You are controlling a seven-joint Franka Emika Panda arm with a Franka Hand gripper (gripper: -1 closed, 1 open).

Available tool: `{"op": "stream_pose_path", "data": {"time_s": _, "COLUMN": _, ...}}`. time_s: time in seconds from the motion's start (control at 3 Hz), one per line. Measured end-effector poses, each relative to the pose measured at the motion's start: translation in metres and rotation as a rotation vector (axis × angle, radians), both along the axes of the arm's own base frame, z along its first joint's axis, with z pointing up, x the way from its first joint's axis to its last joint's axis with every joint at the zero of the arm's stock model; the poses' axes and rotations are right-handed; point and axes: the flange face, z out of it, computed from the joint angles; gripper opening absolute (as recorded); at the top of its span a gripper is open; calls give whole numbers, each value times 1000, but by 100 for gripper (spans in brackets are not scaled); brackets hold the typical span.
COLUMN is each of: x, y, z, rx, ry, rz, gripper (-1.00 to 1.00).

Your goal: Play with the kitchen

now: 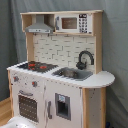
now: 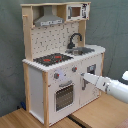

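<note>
The kitchen (image 1: 55, 75) is a tall white and light-wood toy unit that shows in both exterior views. It has a black-red hob (image 2: 52, 59), a steel sink (image 2: 85, 50), a black faucet (image 2: 74, 40), a grey hood (image 2: 48, 20) and a windowed oven door (image 2: 64, 96). In the second exterior view my white arm (image 2: 112, 87) reaches in from the second exterior view's right. My gripper (image 2: 85, 77) points at the kitchen's front, just below the knobs (image 2: 74, 69) and beside the cupboard door's handle. Whether it touches the front is unclear.
A grey curtain (image 1: 115, 45) hangs behind the kitchen. The unit stands on a light wooden tabletop (image 2: 100, 112). A toy microwave (image 1: 72, 22) sits on the top shelf. A blurred white shape (image 1: 17, 122) lies at the first exterior view's lower left.
</note>
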Motion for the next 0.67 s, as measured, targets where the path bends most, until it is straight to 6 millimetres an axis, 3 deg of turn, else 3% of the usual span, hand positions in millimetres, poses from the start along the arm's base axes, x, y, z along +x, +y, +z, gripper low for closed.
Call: {"op": "stream_pose_path", "data": {"time_s": 0.67, "x": -8, "y": 5, "z": -21, "rx": 172, "ry": 5, "rz": 29, "gripper": 100}}
